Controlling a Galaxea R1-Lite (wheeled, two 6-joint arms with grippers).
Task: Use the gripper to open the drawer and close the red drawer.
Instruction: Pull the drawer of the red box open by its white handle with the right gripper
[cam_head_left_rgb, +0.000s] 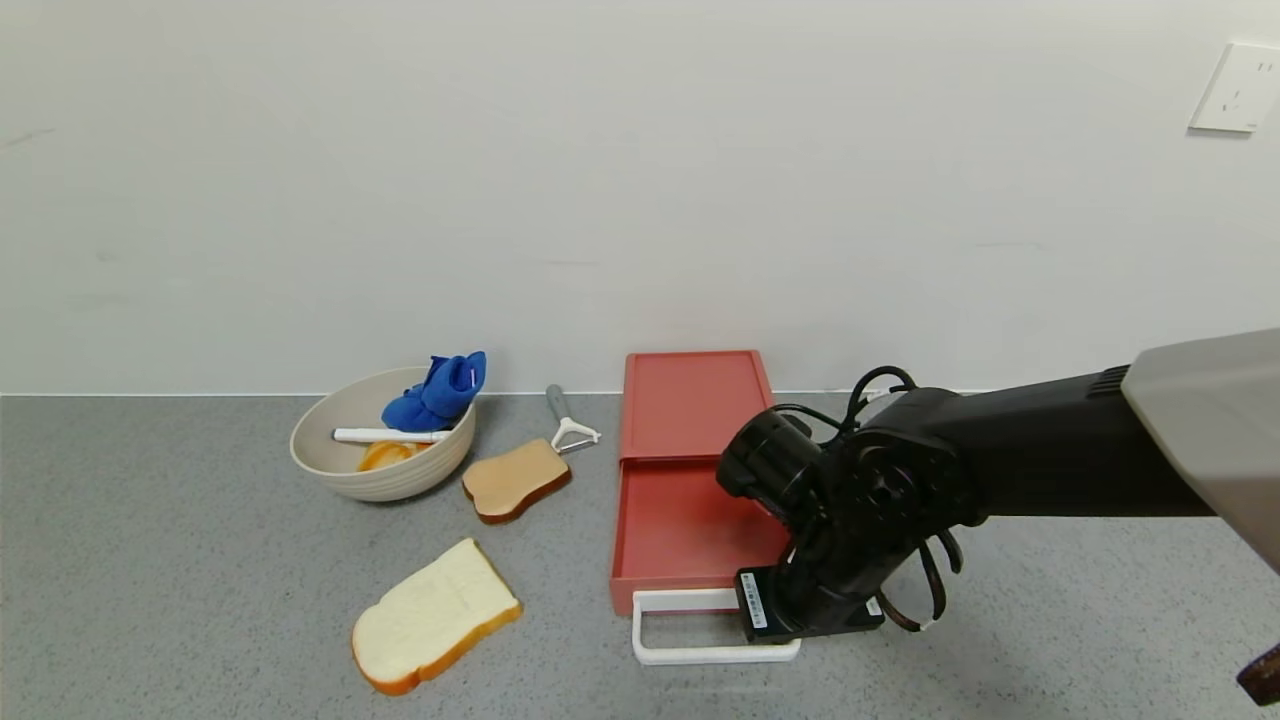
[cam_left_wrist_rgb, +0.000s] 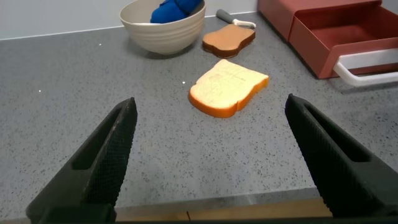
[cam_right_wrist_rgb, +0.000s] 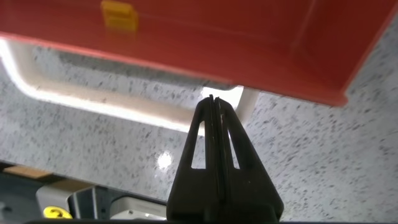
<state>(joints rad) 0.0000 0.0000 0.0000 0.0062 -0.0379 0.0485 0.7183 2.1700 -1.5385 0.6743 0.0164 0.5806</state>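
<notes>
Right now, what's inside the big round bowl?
In the bowl sits a blue cloth piled at the far rim, a white stick-like thing lying across, and something orange beneath it. What lies under the cloth is hidden.

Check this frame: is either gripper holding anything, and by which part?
Nothing is held. The right gripper is shut with nothing between its fingers, its tips at the red drawer's white loop handle. The left gripper is open over bare countertop.
</notes>
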